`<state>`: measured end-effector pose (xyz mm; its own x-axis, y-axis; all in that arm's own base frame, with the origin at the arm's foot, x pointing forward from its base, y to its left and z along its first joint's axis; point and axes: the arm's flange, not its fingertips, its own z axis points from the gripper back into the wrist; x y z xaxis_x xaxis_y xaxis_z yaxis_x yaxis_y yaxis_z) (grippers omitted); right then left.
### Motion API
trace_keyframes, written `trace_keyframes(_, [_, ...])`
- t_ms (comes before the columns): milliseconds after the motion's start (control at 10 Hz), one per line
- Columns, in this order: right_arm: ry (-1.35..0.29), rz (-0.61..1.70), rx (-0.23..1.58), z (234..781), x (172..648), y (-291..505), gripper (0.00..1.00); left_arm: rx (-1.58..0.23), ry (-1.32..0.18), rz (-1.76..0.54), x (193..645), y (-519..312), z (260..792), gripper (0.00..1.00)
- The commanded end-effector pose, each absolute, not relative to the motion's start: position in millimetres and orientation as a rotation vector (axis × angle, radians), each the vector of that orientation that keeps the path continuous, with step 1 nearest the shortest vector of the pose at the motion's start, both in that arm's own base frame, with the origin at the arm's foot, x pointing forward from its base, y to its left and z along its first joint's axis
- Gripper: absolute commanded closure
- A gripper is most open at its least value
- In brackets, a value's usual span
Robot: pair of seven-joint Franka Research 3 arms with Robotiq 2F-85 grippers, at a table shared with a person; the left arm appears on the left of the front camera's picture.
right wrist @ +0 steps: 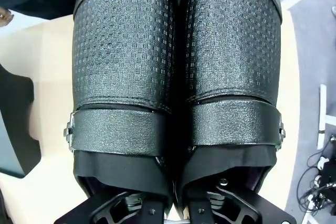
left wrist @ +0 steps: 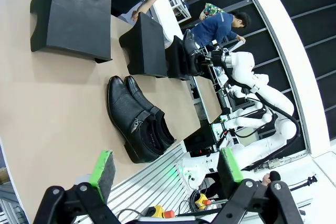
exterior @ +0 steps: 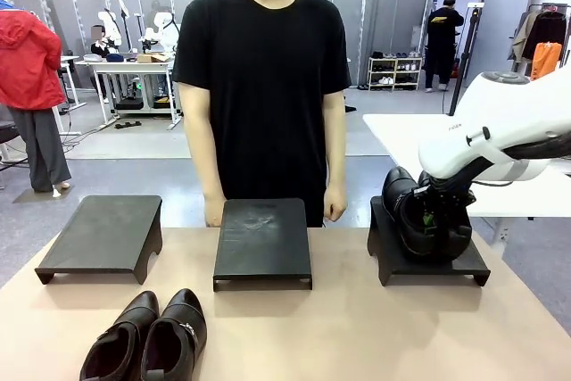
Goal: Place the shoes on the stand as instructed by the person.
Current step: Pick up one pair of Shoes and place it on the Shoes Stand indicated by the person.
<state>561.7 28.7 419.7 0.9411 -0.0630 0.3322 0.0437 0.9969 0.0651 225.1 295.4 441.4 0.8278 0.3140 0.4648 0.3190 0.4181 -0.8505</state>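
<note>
My right gripper is shut on a pair of black shoes, pinching their inner sides together, right over the right-hand black stand. Whether the soles touch it I cannot tell. In the right wrist view this textured pair shows straps and side buckles, with my gripper at the heels. A second pair of shoes with buckled straps lies at the table's near left edge. My left gripper hangs open above the table, short of that pair. The person stands behind the middle stand, both hands at the table's far edge.
A third black stand sits at the far left with nothing on it, and the middle stand is bare too. The tan table has free room in front of the stands. A white table stands beyond the right arm.
</note>
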Motion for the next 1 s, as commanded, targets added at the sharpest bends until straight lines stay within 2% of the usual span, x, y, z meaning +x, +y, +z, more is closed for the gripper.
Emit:
trace_keyframes(0, [-0.379, -0.06, 0.042, 415.4, 562.8, 30.4, 1.0, -1.172, -0.646, -0.012, 224.5, 296.8, 442.1, 0.0])
trace_keyframes(600, [-0.377, -0.079, 0.031, 394.4, 562.1, 32.2, 1.0, -1.172, -0.646, -0.012, 224.5, 296.8, 442.1, 0.0])
trace_keyframes(700, [-0.385, -0.084, 0.036, 396.5, 562.7, 32.8, 0.8, -1.172, -0.646, -0.012, 224.5, 296.8, 442.1, 0.0])
trace_keyframes(800, [-0.388, -0.081, 0.029, 398.6, 562.1, 33.7, 0.47, -1.172, -0.646, -0.012, 224.5, 296.8, 442.1, 0.0])
trace_keyframes(900, [-0.387, -0.081, 0.024, 399.5, 560.5, 34.0, 0.37, -1.172, -0.646, -0.012, 224.5, 296.8, 442.1, 0.0])
